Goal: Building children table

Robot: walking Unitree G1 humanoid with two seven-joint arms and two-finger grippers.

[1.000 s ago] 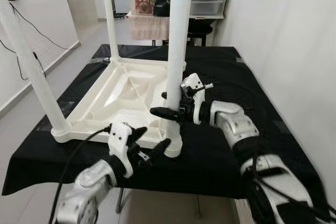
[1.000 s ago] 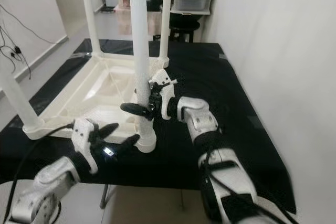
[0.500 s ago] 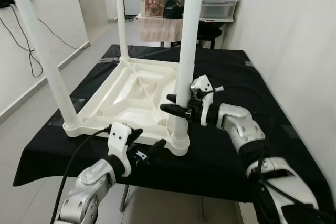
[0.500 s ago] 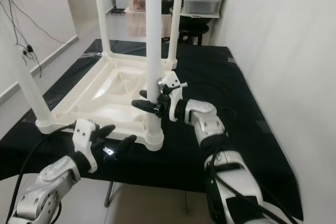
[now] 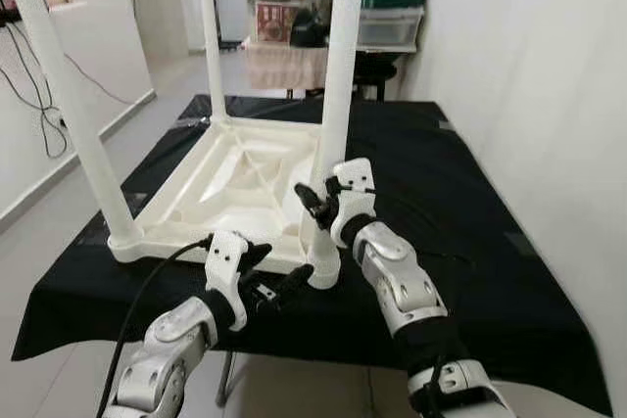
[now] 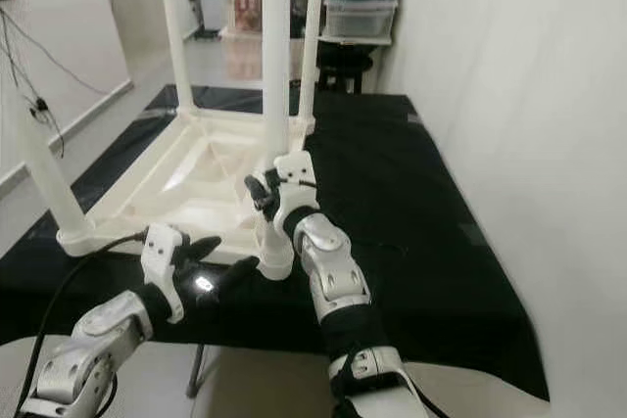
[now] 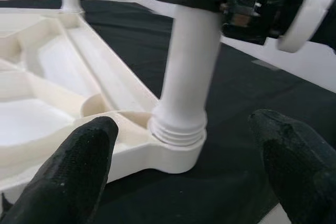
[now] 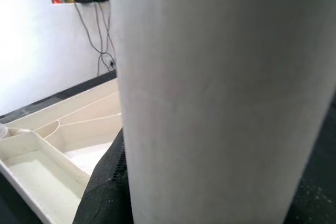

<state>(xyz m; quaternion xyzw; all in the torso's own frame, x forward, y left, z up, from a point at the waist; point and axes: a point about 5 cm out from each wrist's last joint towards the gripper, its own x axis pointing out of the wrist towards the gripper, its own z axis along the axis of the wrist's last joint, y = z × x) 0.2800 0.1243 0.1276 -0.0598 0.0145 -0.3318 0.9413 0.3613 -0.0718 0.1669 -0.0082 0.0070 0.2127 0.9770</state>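
Left eye view: our right gripper (image 5: 315, 205) has twisted round the leg (image 5: 331, 105), still clasping it; left gripper (image 5: 277, 279) gapes.

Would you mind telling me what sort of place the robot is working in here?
Probably a room in a home used for storage: stacked lidded plastic boxes stand at the back, cables trail down a white wall, and an upturned white children's table lies on a black-covered worktable.
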